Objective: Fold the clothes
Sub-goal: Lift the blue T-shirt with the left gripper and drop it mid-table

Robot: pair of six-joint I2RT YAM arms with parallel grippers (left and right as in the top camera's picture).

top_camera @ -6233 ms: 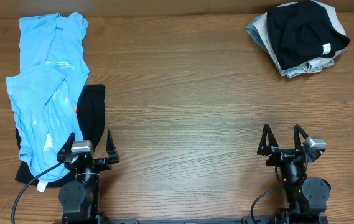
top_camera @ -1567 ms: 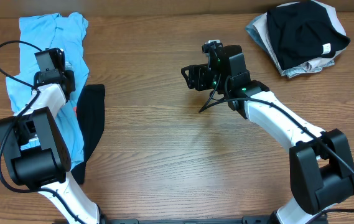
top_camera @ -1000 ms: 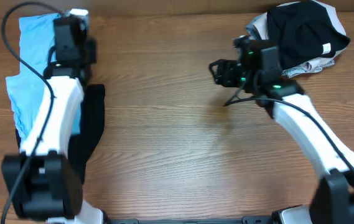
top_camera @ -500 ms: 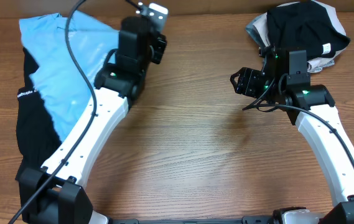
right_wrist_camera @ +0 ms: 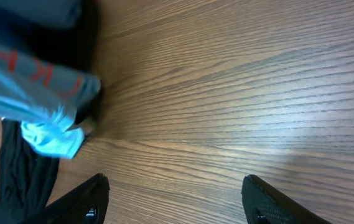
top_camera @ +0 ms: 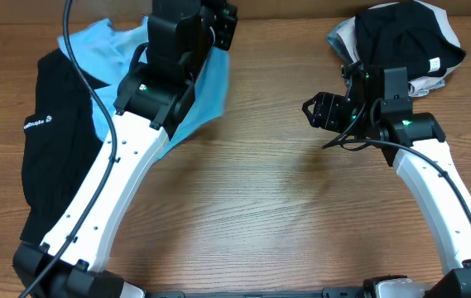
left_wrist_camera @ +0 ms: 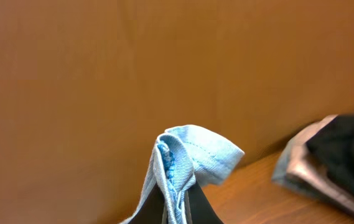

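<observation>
The light blue T-shirt [top_camera: 208, 89] hangs lifted from my left gripper [left_wrist_camera: 180, 200], which is shut on a bunched edge of it [left_wrist_camera: 189, 155] high over the table's back. Part of the shirt trails left [top_camera: 94, 45]. The black garment [top_camera: 49, 161] with a small white logo lies flat at the far left. My right gripper [top_camera: 313, 111] hovers over bare wood right of centre, open and holding nothing. In the right wrist view, its fingers [right_wrist_camera: 80, 200] frame empty table. The blue shirt's red lettering [right_wrist_camera: 33, 78] shows at the upper left there.
A folded pile of black and grey clothes [top_camera: 401, 50] sits at the back right corner, also seen in the left wrist view [left_wrist_camera: 338, 158]. A brown wall rises behind the table. My left arm [top_camera: 127, 157] crosses the left half of the table.
My left arm has swung further right and up, pulling the blue shirt off the black garment. The right gripper has moved toward the back of the table and spread slightly wider.
</observation>
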